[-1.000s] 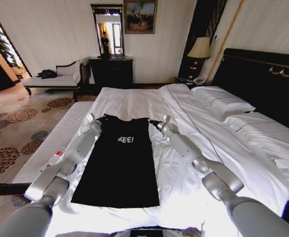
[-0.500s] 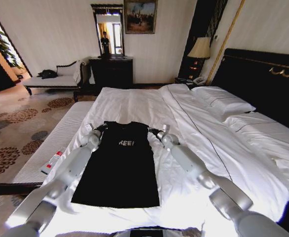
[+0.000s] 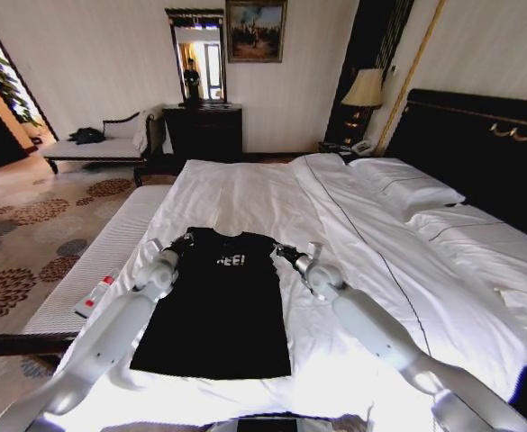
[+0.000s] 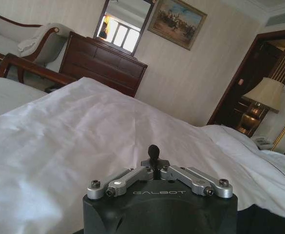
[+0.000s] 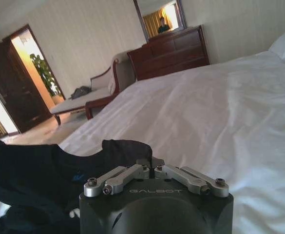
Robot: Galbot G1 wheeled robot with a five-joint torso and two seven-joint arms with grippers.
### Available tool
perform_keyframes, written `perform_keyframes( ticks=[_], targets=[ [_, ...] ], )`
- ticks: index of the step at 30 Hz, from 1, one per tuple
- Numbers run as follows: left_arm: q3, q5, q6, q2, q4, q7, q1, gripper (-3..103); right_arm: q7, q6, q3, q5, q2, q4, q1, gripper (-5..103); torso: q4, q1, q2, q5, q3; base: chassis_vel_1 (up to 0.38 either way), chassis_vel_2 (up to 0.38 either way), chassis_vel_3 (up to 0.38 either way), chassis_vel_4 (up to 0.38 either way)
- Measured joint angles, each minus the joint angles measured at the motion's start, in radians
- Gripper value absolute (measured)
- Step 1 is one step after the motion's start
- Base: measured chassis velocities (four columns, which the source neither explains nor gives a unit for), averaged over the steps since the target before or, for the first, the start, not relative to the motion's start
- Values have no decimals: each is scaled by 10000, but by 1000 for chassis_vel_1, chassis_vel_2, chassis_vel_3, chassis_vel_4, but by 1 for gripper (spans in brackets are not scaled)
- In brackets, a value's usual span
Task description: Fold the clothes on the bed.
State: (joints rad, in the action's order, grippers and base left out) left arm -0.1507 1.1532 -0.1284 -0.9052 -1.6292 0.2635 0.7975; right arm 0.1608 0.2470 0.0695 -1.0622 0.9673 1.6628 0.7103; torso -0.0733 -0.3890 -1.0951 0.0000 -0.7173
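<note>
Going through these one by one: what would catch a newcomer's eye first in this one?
The black T-shirt stands out, lying on the white bed just in front of the robot. Its far, shoulder end is lifted and bunched, with the left pincer shut on one corner and the right pincer shut on the other. Behind, the tall dark headboard runs along the bed's right side.

Matt, soft black cloth makes up the T-shirt [image 3: 220, 301], which lies on the bed's [image 3: 398, 261] smooth, lightly creased white cotton-like sheets, while each hand, left hand [image 4: 153, 154] and right hand [image 5: 151, 163], shows brushed silvery metal links on a matt black plastic housing, and the headboard [image 3: 479, 144] is dark glossy wood.
</note>
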Motion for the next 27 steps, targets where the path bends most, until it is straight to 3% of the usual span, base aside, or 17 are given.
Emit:
perform_keyframes(
  ticks=[3,9,18,27],
  targets=[
    [-407,-31,17,286,-920,47,1011,1,173,7,-405,7,-261,1091,1162,0,-4,0,1,0,0,0,0,0,0],
    [-1219,-258,89,558,-1634,17,2318,1,225,12,-643,423,-291,2174,2650,0,-2,2,0,-2,0,0,0,0,0],
    [-2426,-353,219,920,-2440,-311,4013,1,252,30,-934,782,-256,2963,3762,0,0,-2,2,-1,-1,0,0,0,0],
    [-3023,-869,478,978,-2837,-817,5850,1,257,29,-1220,1040,-326,3851,4907,0,2,-1,2,-2,-1,0,0,0,0]
  ],
)
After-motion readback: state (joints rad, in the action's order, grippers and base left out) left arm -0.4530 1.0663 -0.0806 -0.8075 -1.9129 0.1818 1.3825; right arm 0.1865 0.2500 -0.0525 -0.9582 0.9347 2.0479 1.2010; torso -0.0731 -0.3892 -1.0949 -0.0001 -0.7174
